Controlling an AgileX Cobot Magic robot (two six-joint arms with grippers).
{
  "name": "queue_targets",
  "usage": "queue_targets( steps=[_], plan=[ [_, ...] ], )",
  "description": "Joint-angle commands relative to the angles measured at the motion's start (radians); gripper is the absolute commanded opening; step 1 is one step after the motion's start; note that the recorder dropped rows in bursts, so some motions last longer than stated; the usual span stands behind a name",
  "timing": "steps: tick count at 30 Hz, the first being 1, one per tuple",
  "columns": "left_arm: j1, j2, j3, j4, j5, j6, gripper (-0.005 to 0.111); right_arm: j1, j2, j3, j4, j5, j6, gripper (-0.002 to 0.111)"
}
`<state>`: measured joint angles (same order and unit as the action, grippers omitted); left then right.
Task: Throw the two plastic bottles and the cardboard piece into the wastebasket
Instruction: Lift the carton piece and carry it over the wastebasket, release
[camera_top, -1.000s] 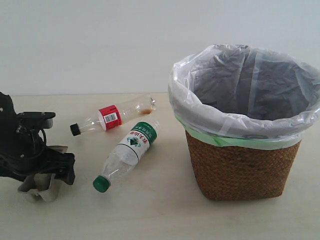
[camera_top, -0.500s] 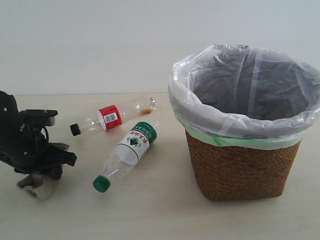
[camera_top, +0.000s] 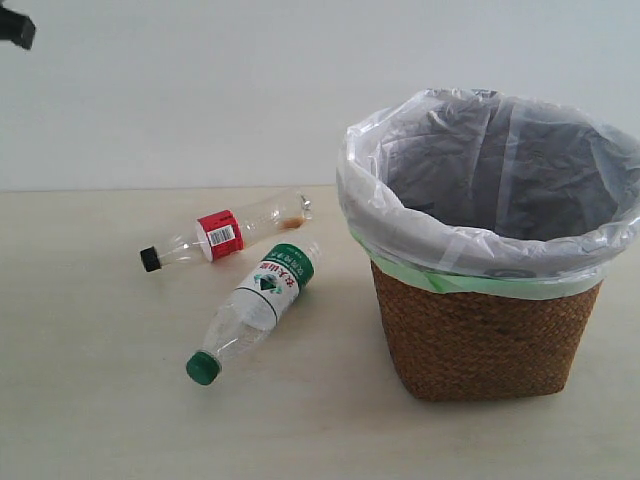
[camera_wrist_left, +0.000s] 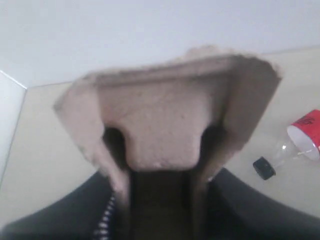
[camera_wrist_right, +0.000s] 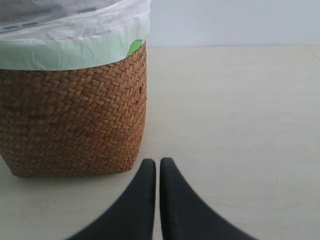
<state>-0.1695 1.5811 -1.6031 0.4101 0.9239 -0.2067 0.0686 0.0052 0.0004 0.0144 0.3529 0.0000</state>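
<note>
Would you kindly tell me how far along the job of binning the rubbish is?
Done: nothing shows inside the wastebasket yet. In hand: the left pincer is shut on the cardboard piece, held above the table. Left: the red-label bottle and the green-label bottle lie on the table; the right pincer sits shut and empty near the wastebasket.
</note>
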Motion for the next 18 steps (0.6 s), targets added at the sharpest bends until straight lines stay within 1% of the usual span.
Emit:
queue_targets(
  steps=[1, 4, 6, 8, 9, 11, 12, 13, 14, 15, 16, 17, 18],
  plan=[
    [-0.002, -0.015, -0.028, 0.003, 0.035, -0.018, 0.004, -0.005, -0.005, 0.000, -0.002, -0.010, 0.000, 0.000],
    [-0.002, 0.013, -0.028, -0.034, 0.064, -0.018, 0.004, -0.005, -0.005, 0.000, -0.002, -0.010, 0.000, 0.000],
    [-0.004, 0.044, -0.026, -0.144, 0.061, 0.039, 0.004, -0.005, -0.005, 0.000, -0.002, -0.010, 0.000, 0.000],
    [-0.032, 0.082, -0.026, -0.403, 0.021, 0.232, 0.004, -0.005, -0.005, 0.000, -0.002, -0.010, 0.000, 0.000],
    [-0.075, 0.103, -0.026, -0.634, -0.033, 0.327, 0.004, -0.005, -0.005, 0.000, -0.002, -0.010, 0.000, 0.000],
    [-0.120, 0.108, -0.026, -0.877, -0.125, 0.482, 0.004, -0.005, -0.005, 0.000, -0.002, -0.010, 0.000, 0.000],
    [-0.141, 0.106, -0.029, -1.078, -0.176, 0.575, 0.004, -0.005, -0.005, 0.000, -0.002, -0.010, 0.000, 0.000],
    [-0.160, 0.106, -0.035, -1.216, -0.186, 0.683, 0.007, -0.005, -0.005, 0.000, -0.002, -0.010, 0.000, 0.000],
    [-0.175, 0.106, -0.048, -1.350, -0.184, 0.788, 0.012, -0.005, -0.005, 0.000, -0.002, -0.010, 0.000, 0.000],
    [-0.194, 0.106, -0.059, -1.501, -0.165, 0.911, 0.023, -0.005, -0.005, 0.000, -0.002, -0.010, 0.000, 0.000],
    [-0.215, 0.106, -0.059, -1.631, -0.161, 1.002, 0.038, -0.005, -0.005, 0.000, -0.002, -0.010, 0.000, 0.000],
    [-0.232, 0.106, -0.059, -1.715, -0.161, 1.040, 0.056, -0.005, -0.005, 0.000, -0.002, -0.010, 0.000, 0.000],
    [-0.258, 0.106, -0.059, -1.760, -0.191, 1.064, 0.086, -0.005, -0.005, 0.000, -0.002, -0.010, 0.000, 0.000]
  ],
)
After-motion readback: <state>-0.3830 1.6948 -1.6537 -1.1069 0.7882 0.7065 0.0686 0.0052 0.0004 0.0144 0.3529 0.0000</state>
